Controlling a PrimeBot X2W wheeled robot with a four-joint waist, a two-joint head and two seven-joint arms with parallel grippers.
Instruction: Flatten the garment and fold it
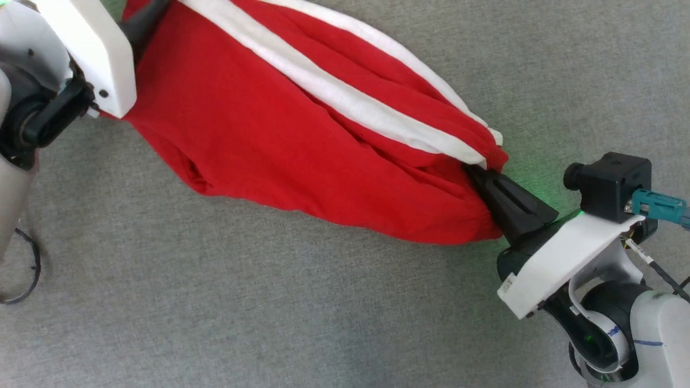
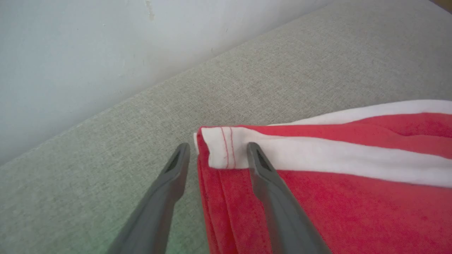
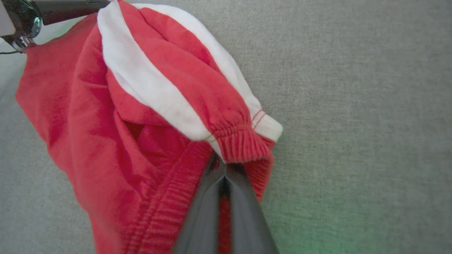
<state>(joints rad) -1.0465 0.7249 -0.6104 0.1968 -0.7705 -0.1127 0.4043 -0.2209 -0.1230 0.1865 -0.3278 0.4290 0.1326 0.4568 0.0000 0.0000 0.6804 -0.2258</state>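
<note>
The garment [image 1: 280,134], bright red shorts with white trim bands, lies stretched slantwise on the grey cloth surface [image 1: 215,312] from upper left to right. My right gripper [image 3: 223,165] is shut on its gathered waistband end [image 3: 243,146]; the head view shows that gripper [image 1: 482,180] at the garment's right tip. My left gripper [image 2: 218,148] stands open at the other end. The white-trimmed corner [image 2: 220,146] lies slack between its fingers, and one finger [image 2: 268,183] rests over the red cloth. At the head view's top left, a dark left finger [image 1: 143,24] lies against the fabric.
A pale wall [image 2: 88,53] rises just beyond the surface's edge on the left gripper's side. A black cable loop [image 1: 32,269] hangs beside my left forearm. Bare grey surface spreads in front of the garment and to its right [image 3: 353,123].
</note>
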